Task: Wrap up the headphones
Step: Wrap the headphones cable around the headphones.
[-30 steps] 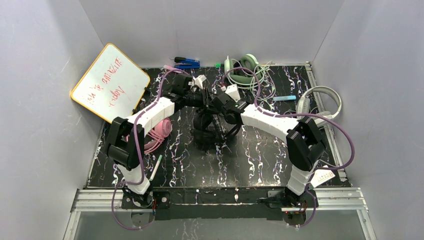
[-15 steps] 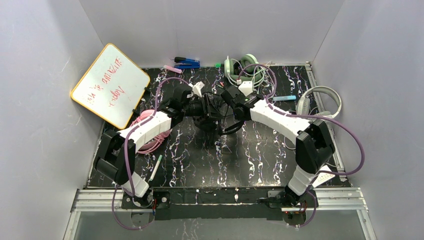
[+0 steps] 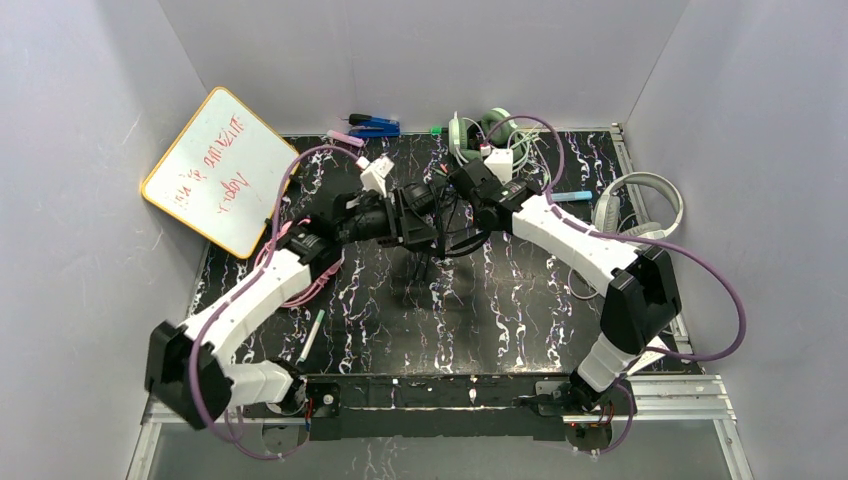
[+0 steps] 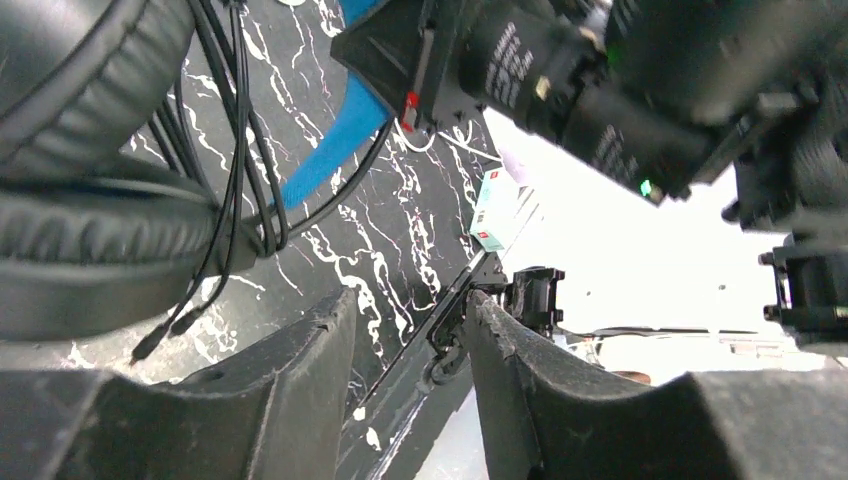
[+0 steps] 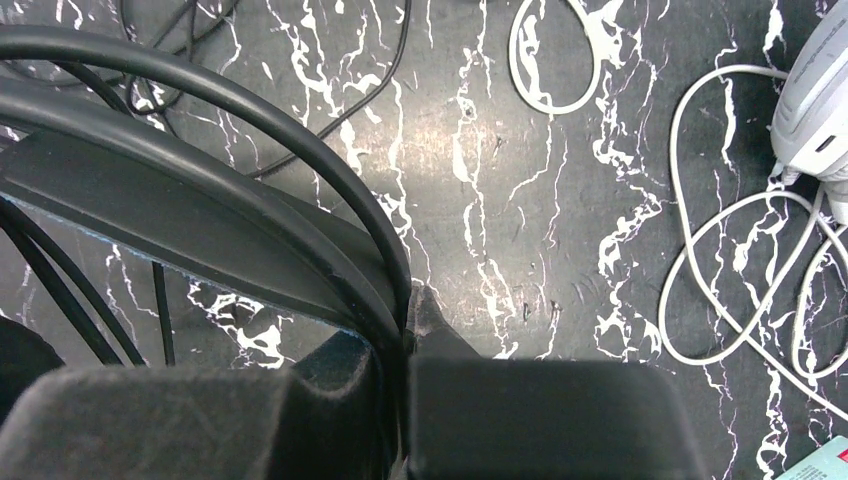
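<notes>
Above the middle of the black, white-veined marble-pattern table (image 3: 520, 300), the black padded over-ear headphones (image 3: 440, 215) were held off the surface between the two arms. The right gripper (image 5: 408, 318) was clamped tight on their thin black headband (image 5: 230, 120). The left gripper (image 4: 410, 320) had its fingers parted with nothing between them, just beside a padded ear cup (image 4: 90, 230) and the bunched thin black cord (image 4: 240, 150).

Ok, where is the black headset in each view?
Top external: black headset at the table's centre.
Left wrist: its ear pad fills the upper left.
Right wrist: its headband arcs across the left half, pinched in the right end effector.
Shared landmark: the white-veined black tabletop, under it in all three.
</notes>
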You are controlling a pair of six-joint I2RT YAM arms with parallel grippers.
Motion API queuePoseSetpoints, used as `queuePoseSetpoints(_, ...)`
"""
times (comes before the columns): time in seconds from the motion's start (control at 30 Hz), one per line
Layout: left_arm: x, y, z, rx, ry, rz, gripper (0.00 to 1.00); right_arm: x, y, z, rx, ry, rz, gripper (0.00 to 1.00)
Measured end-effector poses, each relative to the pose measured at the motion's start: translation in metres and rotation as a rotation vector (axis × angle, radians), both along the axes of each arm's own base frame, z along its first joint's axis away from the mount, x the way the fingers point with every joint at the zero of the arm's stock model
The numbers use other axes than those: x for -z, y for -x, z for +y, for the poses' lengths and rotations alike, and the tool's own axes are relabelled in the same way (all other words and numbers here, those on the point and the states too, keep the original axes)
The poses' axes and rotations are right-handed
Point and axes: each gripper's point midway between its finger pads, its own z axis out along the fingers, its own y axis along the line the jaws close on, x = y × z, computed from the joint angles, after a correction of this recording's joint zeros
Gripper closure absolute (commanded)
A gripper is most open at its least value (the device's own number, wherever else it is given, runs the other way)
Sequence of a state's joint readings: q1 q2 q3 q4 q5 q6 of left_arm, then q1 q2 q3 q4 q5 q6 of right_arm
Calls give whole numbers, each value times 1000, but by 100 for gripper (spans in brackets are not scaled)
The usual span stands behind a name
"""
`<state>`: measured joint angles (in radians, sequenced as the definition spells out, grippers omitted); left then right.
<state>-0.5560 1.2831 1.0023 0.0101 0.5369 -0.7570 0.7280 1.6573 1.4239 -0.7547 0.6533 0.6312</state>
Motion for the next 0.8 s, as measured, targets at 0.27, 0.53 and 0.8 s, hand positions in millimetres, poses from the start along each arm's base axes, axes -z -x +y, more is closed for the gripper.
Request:
queuePoseSetpoints(0.27, 6, 48, 35, -6, -88, -196, 3, -37, -9, 0, -1, -57, -58, 99)
queuePoseSetpoints(0.53, 61, 56, 47, -7, -235, -299, 13, -64, -10, 6, -20, -115, -77, 99)
queuePoseSetpoints(0.8, 69, 30, 38, -17, -300, -438, 19, -70, -2, 7, -41, -134, -60, 99)
